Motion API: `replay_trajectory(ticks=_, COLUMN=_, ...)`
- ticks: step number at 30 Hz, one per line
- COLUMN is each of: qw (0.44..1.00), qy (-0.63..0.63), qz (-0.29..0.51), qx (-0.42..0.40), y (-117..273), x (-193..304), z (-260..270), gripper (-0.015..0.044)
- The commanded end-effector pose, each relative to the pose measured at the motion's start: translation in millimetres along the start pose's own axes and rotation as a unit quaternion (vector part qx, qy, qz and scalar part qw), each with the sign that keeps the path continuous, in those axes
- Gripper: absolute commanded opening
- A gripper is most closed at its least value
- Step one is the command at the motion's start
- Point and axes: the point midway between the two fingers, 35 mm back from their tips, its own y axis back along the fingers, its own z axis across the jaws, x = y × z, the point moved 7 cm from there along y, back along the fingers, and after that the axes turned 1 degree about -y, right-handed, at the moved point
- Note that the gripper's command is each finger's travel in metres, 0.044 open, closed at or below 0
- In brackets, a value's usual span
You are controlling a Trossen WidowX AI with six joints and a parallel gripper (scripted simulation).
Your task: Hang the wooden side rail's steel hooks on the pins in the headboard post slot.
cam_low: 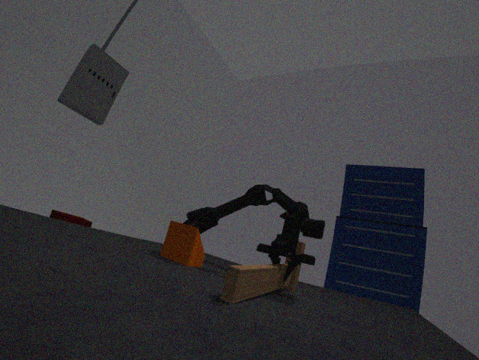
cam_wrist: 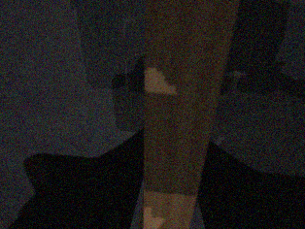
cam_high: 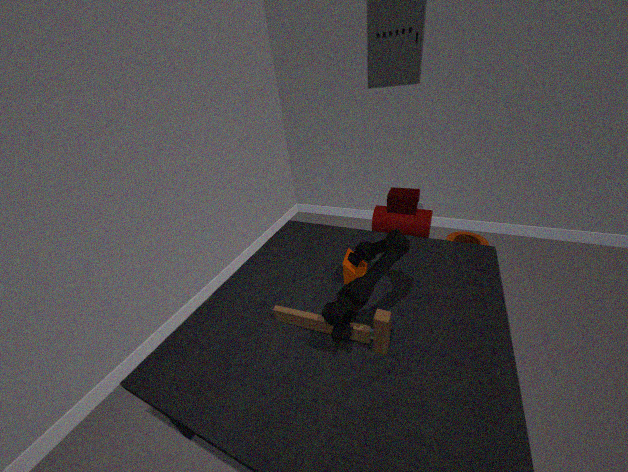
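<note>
The wooden side rail (cam_high: 299, 318) (cam_low: 251, 284) (cam_wrist: 180, 121) stands on its narrow edge. Its far end appears to rest on the table. Its other end is close beside the upright headboard post (cam_high: 381, 334), with a narrow gap in the top view. The post also shows behind the gripper in the exterior view (cam_low: 295, 272). My gripper (cam_high: 342, 330) (cam_low: 281, 268) (cam_wrist: 169, 130) is shut on the rail, nearer its post end, from above. The hooks, the slot and the pins cannot be made out, so I cannot tell whether the hooks touch the pins.
An orange wedge-shaped block (cam_high: 352, 268) (cam_low: 181, 245) stands on the dark table (cam_high: 406, 406) (cam_low: 116, 310) near the arm's base. Red objects (cam_high: 401, 221) (cam_low: 71, 218) and an orange round thing (cam_high: 467, 237) are behind the table. A blue panelled object (cam_low: 375, 247) stands beyond the post.
</note>
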Motion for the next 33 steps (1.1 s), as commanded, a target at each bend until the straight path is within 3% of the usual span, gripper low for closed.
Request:
replay_trajectory(ticks=1, qw=1.000, qy=0.000, qz=0.001, qx=-0.007, y=4.5, x=0.8, z=0.4, gripper=0.0000)
replay_trajectory(ticks=33, qw=1.000, qy=0.000, qz=0.001, qx=-0.007, y=3.9, x=4.4, z=1.0, gripper=0.0000)
